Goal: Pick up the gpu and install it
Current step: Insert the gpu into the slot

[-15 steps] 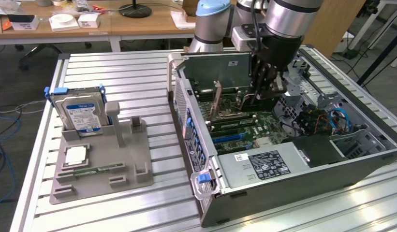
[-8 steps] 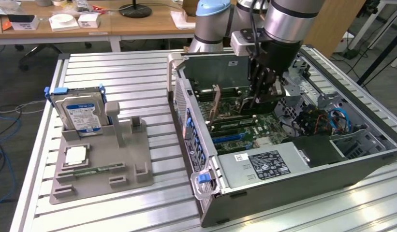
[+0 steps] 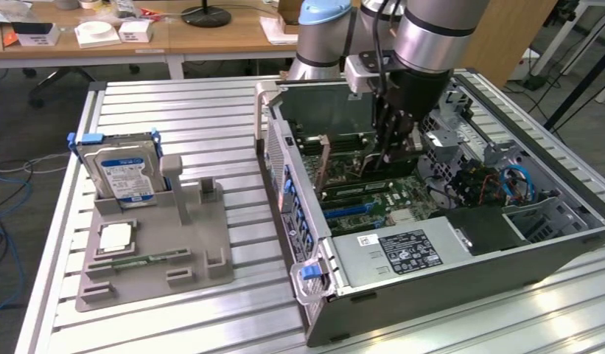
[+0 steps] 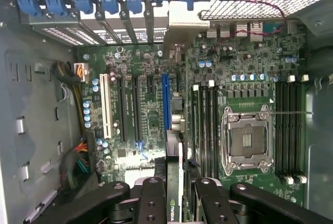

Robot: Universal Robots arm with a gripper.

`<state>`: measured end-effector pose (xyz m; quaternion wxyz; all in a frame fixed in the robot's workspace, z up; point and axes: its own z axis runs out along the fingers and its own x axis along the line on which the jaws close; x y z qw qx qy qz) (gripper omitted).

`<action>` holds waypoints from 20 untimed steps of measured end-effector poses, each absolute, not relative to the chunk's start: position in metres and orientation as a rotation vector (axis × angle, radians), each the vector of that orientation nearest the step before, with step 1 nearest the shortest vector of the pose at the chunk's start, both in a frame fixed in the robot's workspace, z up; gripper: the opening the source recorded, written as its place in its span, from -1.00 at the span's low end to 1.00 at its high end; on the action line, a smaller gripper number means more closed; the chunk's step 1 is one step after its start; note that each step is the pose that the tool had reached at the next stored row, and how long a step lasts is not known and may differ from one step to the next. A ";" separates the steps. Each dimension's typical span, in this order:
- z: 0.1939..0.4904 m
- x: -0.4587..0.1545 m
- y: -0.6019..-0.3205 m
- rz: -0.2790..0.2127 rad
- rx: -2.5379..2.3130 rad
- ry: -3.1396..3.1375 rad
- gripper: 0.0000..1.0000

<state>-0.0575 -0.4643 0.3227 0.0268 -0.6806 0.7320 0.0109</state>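
The gpu (image 4: 175, 203) is a thin dark card seen edge-on in the wrist view, with a green-and-white logo near my fingers. My gripper (image 4: 174, 193) is shut on it. The card stands upright over the motherboard (image 4: 151, 114), between the blue expansion slot (image 4: 165, 101) and the memory slots, and its silver bracket (image 4: 184, 23) reaches the case's rear wall. I cannot tell whether its edge sits in a slot. In the exterior view my gripper (image 3: 386, 164) is down inside the open computer case (image 3: 312, 295), with the gpu (image 3: 323, 166) beside it.
On the table at the exterior view's left, a grey holder (image 3: 199, 243) carries a silver hard drive (image 3: 125, 173), a processor chip (image 3: 116, 237) and a memory stick (image 3: 145, 259). Inside the case are the power supply (image 3: 401, 251), cables (image 3: 513, 184) and the bare processor socket (image 4: 245, 139).
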 end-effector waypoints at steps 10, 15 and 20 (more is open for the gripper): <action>0.312 -0.065 -0.465 0.033 -2.103 2.261 -0.47; 0.306 -0.065 -0.465 0.032 -2.103 2.261 -0.47; 0.302 -0.066 -0.467 0.032 -2.103 2.261 -0.47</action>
